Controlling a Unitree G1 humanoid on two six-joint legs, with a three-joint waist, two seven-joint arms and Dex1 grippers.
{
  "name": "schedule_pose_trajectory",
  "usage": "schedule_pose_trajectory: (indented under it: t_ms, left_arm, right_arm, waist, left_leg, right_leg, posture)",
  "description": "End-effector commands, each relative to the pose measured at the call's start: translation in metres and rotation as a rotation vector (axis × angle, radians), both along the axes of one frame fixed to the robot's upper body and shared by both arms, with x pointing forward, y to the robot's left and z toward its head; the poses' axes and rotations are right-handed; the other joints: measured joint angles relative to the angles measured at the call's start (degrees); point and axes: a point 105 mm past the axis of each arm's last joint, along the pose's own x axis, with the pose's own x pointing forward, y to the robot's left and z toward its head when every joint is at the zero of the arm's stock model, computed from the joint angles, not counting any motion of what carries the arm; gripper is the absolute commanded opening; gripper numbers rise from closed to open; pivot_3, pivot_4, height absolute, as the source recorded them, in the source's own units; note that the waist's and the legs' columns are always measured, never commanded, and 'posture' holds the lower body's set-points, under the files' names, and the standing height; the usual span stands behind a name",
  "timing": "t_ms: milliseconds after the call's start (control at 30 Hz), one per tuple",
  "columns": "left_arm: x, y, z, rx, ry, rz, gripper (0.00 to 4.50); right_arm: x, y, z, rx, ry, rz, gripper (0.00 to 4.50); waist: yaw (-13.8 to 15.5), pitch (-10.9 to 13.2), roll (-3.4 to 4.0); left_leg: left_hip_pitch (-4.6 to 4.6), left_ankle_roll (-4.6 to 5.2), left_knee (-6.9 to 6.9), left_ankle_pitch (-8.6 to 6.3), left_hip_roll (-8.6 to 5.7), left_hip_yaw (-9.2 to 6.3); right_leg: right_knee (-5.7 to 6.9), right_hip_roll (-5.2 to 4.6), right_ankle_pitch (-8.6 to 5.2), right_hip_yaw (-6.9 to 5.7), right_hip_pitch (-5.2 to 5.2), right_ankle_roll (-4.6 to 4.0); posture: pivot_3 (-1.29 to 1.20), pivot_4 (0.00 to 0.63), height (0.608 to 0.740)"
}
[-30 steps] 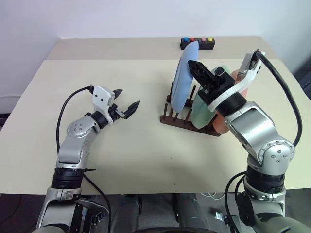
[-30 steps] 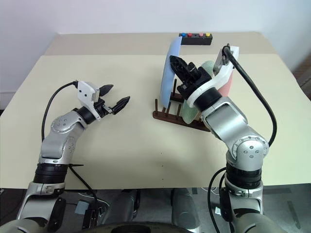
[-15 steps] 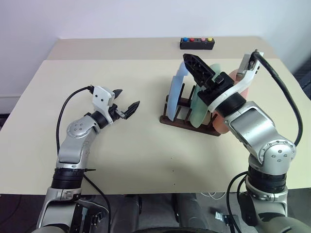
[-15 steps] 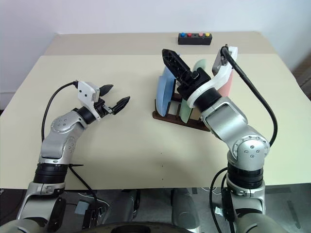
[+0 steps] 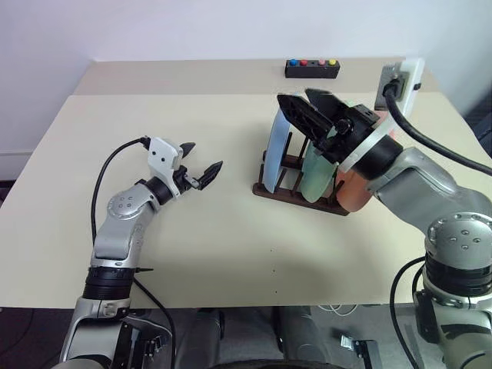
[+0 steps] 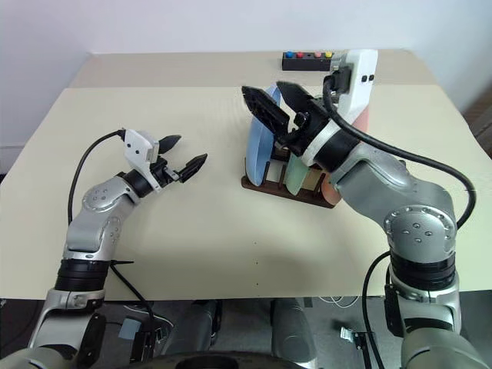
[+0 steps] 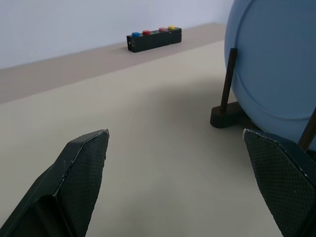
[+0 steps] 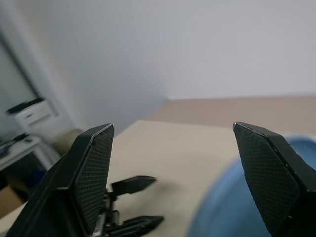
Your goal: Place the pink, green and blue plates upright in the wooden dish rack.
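Since released, blue plate [image 5: 276,144] racked.

On your cream counter [image 5: 192,254], the wooden dish rack [image 5: 296,192] carries all three plates upright: the blue plate [image 5: 275,144] at its left end, the green plate [image 5: 315,175] in the middle, the pink plate [image 5: 350,188] on the right, largely behind your right arm. Your right end effector [image 5: 307,108] hovers above the blue plate's top edge, fingers spread, gripping nothing. Your left end effector [image 5: 201,163] hangs open over bare counter, well apart from the rack. A black button box [image 5: 312,68] sits at the far edge.
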Motion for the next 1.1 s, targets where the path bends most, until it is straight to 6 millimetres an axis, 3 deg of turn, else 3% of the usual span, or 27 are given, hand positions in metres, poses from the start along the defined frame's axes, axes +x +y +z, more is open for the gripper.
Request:
schedule_pose_trajectory:
  t_ms: [33, 167, 367, 533, 700, 833, 1100]
  left_arm:
    - [-0.002, -0.002, 0.006, 0.000, -0.036, -0.008, 4.50]
    - [-0.002, -0.001, 0.004, 0.008, -0.030, -0.006, 4.50]
    - [-0.004, 0.000, -0.001, 0.033, -0.016, -0.013, 4.50]
    - [-0.007, 0.001, -0.007, 0.077, 0.003, -0.039, 4.50]
    - [-0.010, 0.000, -0.014, 0.099, 0.034, -0.076, 4.50]
    - [-0.012, -0.001, -0.019, 0.115, 0.055, -0.106, 4.50]
    - [-0.013, 0.003, -0.027, 0.134, 0.077, -0.100, 4.50]
  right_arm:
    - [-0.022, 0.001, 0.027, -0.026, -0.187, 0.054, 3.90]
    - [-0.024, -0.018, 0.036, -0.104, -0.294, -0.012, 3.90]
    - [-0.041, -0.080, 0.037, -0.272, -0.394, -0.135, 3.90]
    - [-0.059, -0.137, 0.013, -0.371, -0.298, -0.243, 3.90]
    - [-0.077, -0.177, -0.023, -0.406, -0.154, -0.329, 3.90]
    - [-0.087, -0.188, -0.051, -0.407, -0.048, -0.346, 3.90]
    - [-0.086, -0.190, -0.091, -0.401, 0.073, -0.362, 3.90]
  waist:
    - [0.02, 0.00, 0.00]
    - [0.27, 0.00, -0.01]
    - [0.53, 0.01, -0.03]
    - [0.33, 0.01, -0.03]
    - [0.29, 0.00, -0.04]
    - [0.33, -0.01, -0.05]
    - [0.31, -0.01, -0.06]
  left_leg:
    - [0.00, 0.00, 0.00, 0.00, 0.00, 0.00]
    - [-0.02, 0.00, 0.02, 0.00, 0.00, 0.00]
    - [-0.08, 0.04, 0.03, -0.03, -0.02, 0.01]
    - [-0.02, 0.12, 0.02, -0.07, -0.01, 0.04]
    - [0.09, 0.12, 0.11, -0.07, 0.01, 0.13]
    - [0.07, 0.12, 0.16, -0.07, 0.00, 0.15]
    - [0.10, 0.11, 0.14, -0.07, 0.00, 0.15]
  right_leg:
    - [0.00, 0.00, 0.00, 0.00, 0.00, 0.00]
    - [-0.02, 0.00, 0.00, 0.00, 0.00, 0.00]
    - [-0.12, -0.02, -0.01, -0.01, 0.04, 0.03]
    - [-0.10, -0.01, -0.01, -0.01, 0.08, 0.03]
    - [-0.09, 0.00, -0.04, 0.03, 0.18, 0.00]
    - [-0.12, -0.02, -0.13, 0.05, 0.23, -0.12]
    - [-0.11, -0.01, -0.13, 0.06, 0.22, -0.11]
  posture:
    - [0.00, 0.150, 0.740]
    - [0.00, 0.150, 0.740]
    - [0.00, 0.150, 0.740]
    - [0.00, 0.150, 0.740]
    - [0.00, 0.150, 0.740]
    - [0.00, 0.150, 0.740]
    - [0.00, 0.150, 0.740]
